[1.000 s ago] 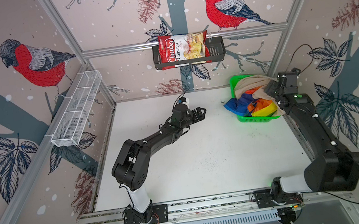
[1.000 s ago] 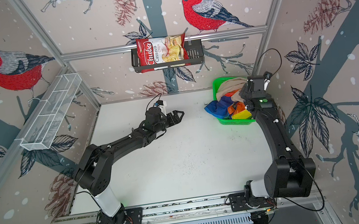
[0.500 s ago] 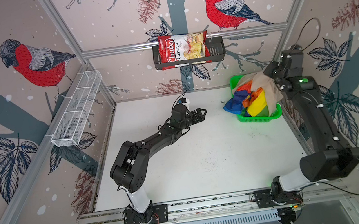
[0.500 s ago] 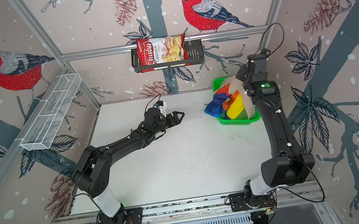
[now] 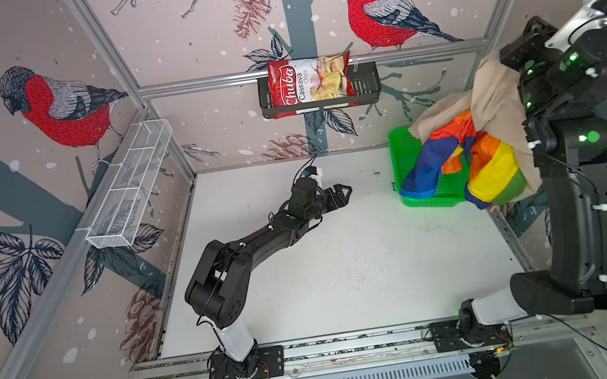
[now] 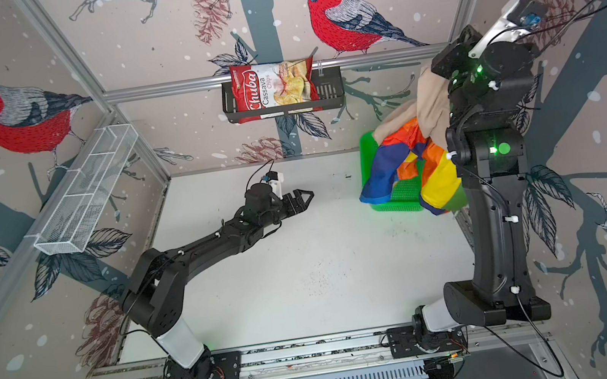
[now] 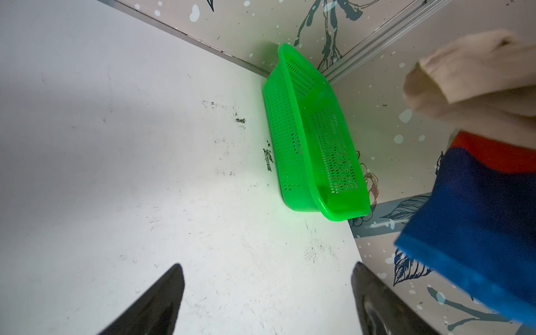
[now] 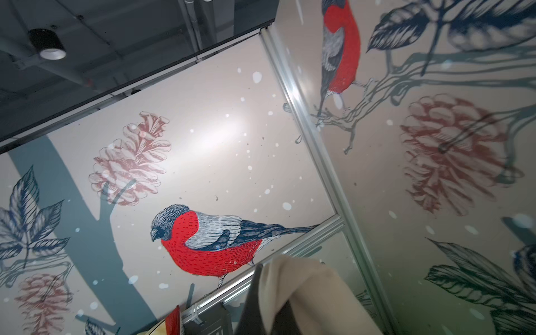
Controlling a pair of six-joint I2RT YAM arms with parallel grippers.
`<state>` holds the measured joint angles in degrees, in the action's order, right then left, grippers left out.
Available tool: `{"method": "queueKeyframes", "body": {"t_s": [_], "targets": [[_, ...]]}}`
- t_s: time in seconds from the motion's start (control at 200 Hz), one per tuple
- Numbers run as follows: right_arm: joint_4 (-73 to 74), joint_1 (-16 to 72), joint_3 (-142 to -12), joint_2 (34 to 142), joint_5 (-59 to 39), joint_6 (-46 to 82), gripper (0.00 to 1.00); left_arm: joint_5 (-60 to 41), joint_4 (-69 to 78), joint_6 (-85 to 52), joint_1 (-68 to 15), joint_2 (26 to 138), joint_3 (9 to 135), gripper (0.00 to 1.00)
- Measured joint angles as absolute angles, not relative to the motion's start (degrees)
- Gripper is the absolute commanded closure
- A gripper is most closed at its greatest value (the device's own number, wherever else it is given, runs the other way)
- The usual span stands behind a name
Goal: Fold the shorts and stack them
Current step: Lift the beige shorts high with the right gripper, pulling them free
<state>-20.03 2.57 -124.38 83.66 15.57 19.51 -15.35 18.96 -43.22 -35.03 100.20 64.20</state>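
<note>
Draping from tightly closed right fingers (image 8: 250, 307) — soft beige shorts (image 5: 497, 101), glossy rainbow shorts (image 5: 490, 170) beneath; left fingers (image 7: 156, 304) splayed.

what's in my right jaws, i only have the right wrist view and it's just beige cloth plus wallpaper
observer: the right jaws are shut on the beige shorts, held high above the green basket
operator: is the rainbow pair hanging with it
observer: yes, the rainbow shorts dangle tangled beneath the beige pair, and the basket looks empty
operator: and the left arm
observer: the left jaws are open and empty, low over the table, pointing towards the basket
</note>
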Motion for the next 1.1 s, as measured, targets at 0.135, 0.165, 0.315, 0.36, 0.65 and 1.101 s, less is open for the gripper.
{"method": "queueKeyframes", "body": {"t_s": [0.135,0.165,0.315,0.36,0.65,1.101], "targets": [[-22.0,2.2,-116.6,86.2,15.7,19.5,1.0,-15.3,18.9,-43.2,-35.3,100.2,64.3,0.11],[-23.3,2.0,-115.1,87.6,15.7,19.5,1.0,-15.3,18.9,-43.2,-35.4,100.2,64.3,0.11],[-31.7,1.5,-115.3,93.3,14.7,20.0,1.0,-15.2,18.6,-43.0,-35.5,100.6,65.1,0.11],[-33.8,1.6,-119.5,94.8,14.6,20.6,1.0,-15.2,18.6,-42.9,-35.5,100.9,65.4,0.11],[-25.8,2.2,-136.4,96.5,18.9,21.5,1.0,-15.9,18.5,-43.0,-35.6,104.1,67.7,0.11],[-26.2,4.1,-139.6,99.7,21.2,22.5,1.0,-16.3,16.8,-42.9,-36.6,105.7,70.8,0.11]]}}
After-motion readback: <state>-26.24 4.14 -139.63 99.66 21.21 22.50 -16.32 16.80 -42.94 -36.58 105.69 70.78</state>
